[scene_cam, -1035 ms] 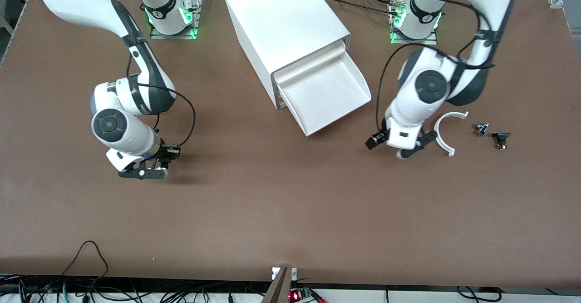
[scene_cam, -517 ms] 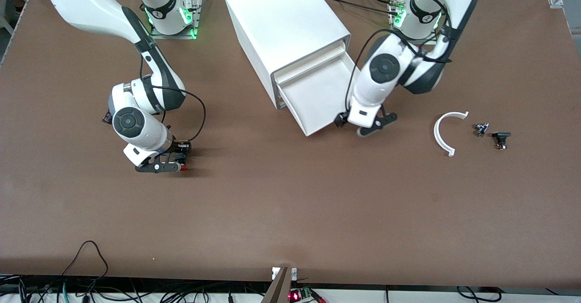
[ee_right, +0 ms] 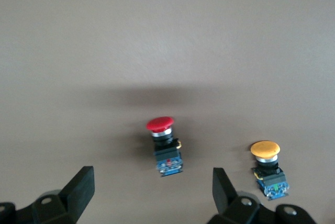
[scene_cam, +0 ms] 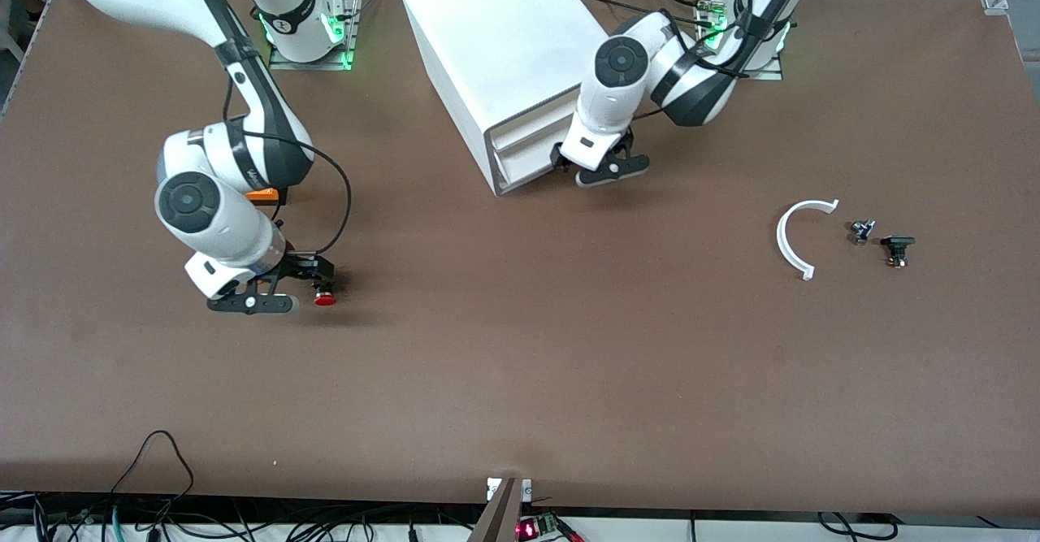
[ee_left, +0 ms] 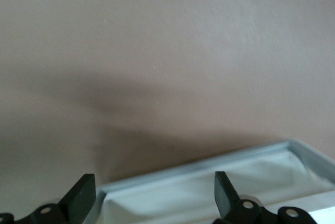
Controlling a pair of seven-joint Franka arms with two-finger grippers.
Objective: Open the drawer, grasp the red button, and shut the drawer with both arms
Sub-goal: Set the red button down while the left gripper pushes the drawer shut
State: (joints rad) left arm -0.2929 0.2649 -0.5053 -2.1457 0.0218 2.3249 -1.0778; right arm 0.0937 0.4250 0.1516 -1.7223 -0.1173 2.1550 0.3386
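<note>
Two end effectors work apart. The right end effector [scene_cam: 280,290] hangs well above the counter [scene_cam: 520,379] toward the right arm's end, its fingers [ee_right: 78,187] spread wide and holding nothing. The button [scene_cam: 325,299] lies on the counter below it, out of the cabinet; in the right wrist view the button [ee_right: 165,148] shows between the spread fingers, red cap on a black blocky body, with a yellow-capped button [ee_right: 268,167] close beside it. An orange box [scene_cam: 262,195] peeks out from under the right arm.

The left end effector [scene_cam: 608,170] is at the front of the white cabinet [scene_cam: 504,46], fingers [ee_left: 81,200] apart and gripping nothing, against the drawer [scene_cam: 532,164]. That drawer looks pushed in, or nearly so; whether it is fully seated I cannot tell.

By its look, the button is light, rigid and small. Its rounded cap seems smooth and apt to slip, so the flat faces of the black body are the better place to grip, low down. It could easily skid on the counter if nudged, and the yellow one is close enough to be taken by mistake.

A white curved strip [scene_cam: 796,237] and two small dark parts [scene_cam: 881,241] lie toward the left arm's end.
</note>
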